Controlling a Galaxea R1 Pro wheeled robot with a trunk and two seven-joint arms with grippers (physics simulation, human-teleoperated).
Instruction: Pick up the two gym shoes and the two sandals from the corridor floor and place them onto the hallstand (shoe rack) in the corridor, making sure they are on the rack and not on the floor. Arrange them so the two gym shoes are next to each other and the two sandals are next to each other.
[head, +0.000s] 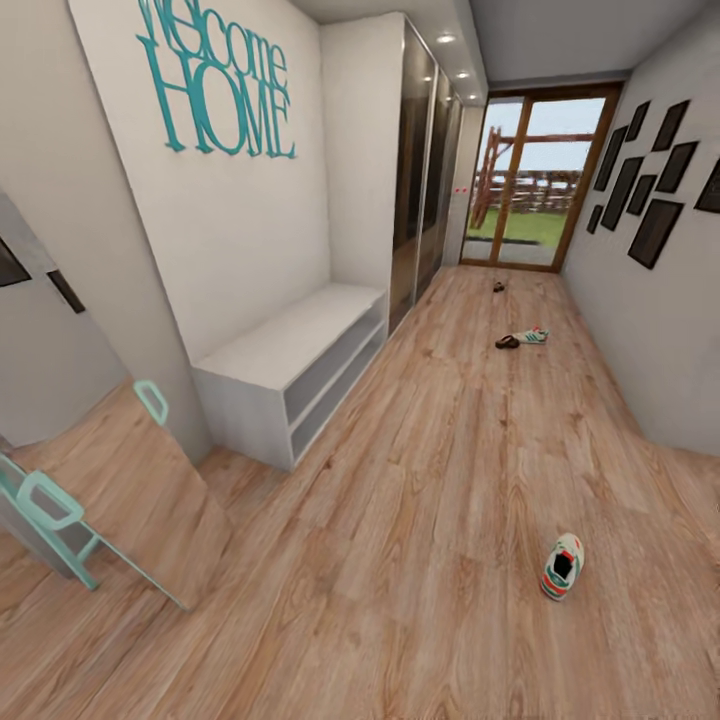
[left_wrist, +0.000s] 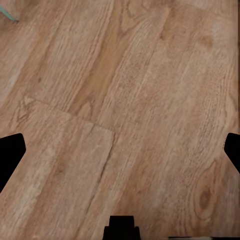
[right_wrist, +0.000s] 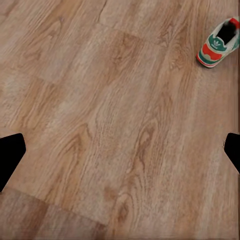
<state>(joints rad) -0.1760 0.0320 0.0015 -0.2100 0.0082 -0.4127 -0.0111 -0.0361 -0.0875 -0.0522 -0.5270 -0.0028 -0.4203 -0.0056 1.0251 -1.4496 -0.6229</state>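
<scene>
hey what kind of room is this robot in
Most likely a home entrance corridor: a "Welcome HOME" wall sign, a low grey shoe bench along the wall, a glazed door at the far end, and shoes scattered on the wood-plank floor.

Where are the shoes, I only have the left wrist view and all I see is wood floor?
Observer: One gym shoe lies on the corridor floor ahead, toward the right in the head view.
Operator: And the other one?
Observer: The second gym shoe lies farther down the corridor, with a dark sandal right beside it.
Operator: The last sandal?
Observer: A small dark item near the glass door is probably it; too small to be sure.
Operator: Any rack?
Observer: A pale grey two-shelf bench stands against the left wall.
</scene>
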